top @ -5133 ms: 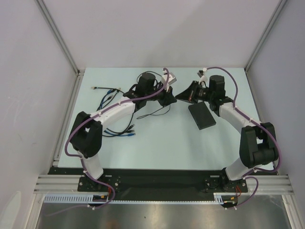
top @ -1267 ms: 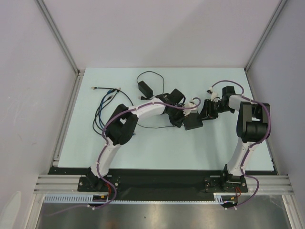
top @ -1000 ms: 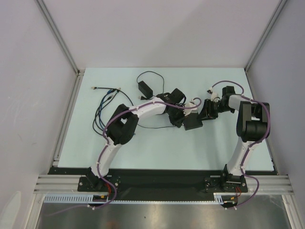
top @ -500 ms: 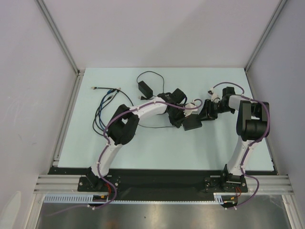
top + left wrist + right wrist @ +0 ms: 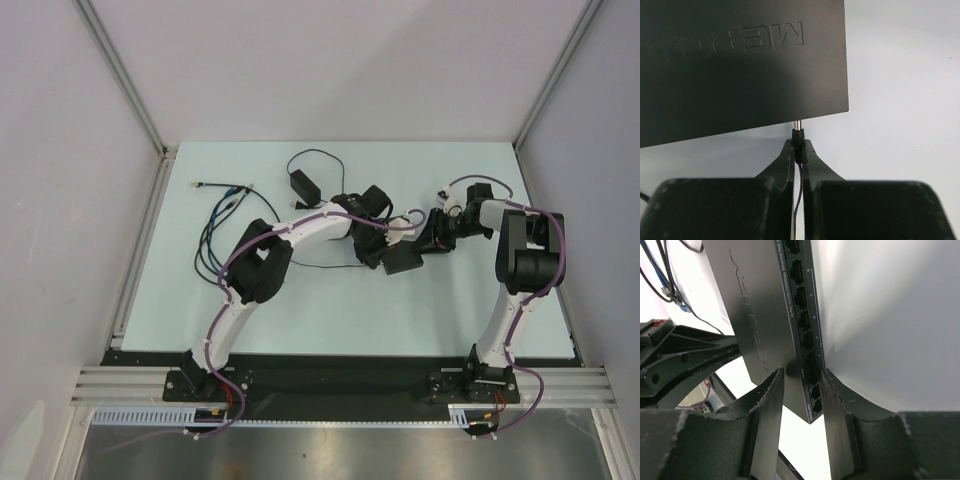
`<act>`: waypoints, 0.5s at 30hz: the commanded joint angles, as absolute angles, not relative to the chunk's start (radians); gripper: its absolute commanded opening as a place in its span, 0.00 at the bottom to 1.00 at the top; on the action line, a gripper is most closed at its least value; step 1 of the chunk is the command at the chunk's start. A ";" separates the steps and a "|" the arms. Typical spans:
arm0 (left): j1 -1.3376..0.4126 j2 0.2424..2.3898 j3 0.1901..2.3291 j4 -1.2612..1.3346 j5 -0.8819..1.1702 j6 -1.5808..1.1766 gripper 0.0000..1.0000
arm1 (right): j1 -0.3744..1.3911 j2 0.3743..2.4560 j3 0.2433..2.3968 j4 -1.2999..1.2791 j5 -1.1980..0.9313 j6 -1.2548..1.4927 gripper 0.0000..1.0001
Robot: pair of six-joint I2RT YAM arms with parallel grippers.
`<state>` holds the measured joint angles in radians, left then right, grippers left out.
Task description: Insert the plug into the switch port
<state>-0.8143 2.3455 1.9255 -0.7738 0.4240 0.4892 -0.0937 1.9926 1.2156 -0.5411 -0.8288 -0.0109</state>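
Note:
The switch (image 5: 404, 260) is a flat matte-black box lying at mid-table between the two grippers. My right gripper (image 5: 802, 385) holds its right end, one finger on each flat face and the edge with the row of ports (image 5: 802, 315) between them. My left gripper (image 5: 799, 147) is shut on the plug (image 5: 798, 136), a small black barrel with a metal tip and a thin wire trailing back between the fingers. The tip meets the near edge of the switch (image 5: 740, 65); how deep it sits I cannot tell. In the top view the left gripper (image 5: 377, 250) is at the switch's left side and the right gripper (image 5: 436, 233) at its right.
A small black power adapter (image 5: 303, 183) with its looped cord lies behind the left arm. A bundle of blue and black cables (image 5: 215, 228) lies at the left of the table. Frame posts and walls close in the table at the back and sides.
Both grippers have come down to the switch, which has moved slightly to the left. My right gripper, shut and empty before, now holds the switch, and my left has shut on the plug.

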 commanded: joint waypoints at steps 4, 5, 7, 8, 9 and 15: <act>-0.833 2.398 1.919 -0.844 0.460 0.515 0.00 | -0.074 2.006 1.198 -0.535 -0.881 0.047 0.40; -0.833 2.399 1.922 -0.844 0.465 0.514 0.00 | -0.074 2.005 1.197 -0.535 -0.879 0.051 0.40; -0.833 2.399 1.925 -0.844 0.472 0.514 0.00 | -0.074 2.000 1.186 -0.532 -0.881 0.051 0.40; -0.834 2.399 1.927 -0.844 0.474 0.520 0.00 | -0.074 1.997 1.183 -0.529 -0.881 0.054 0.40; -0.834 2.402 1.927 -0.844 0.471 0.520 0.00 | -0.074 1.997 1.180 -0.529 -0.882 0.054 0.40; -0.839 2.404 1.925 -0.862 0.468 0.548 0.00 | -0.077 1.997 1.177 -0.525 -0.884 0.066 0.41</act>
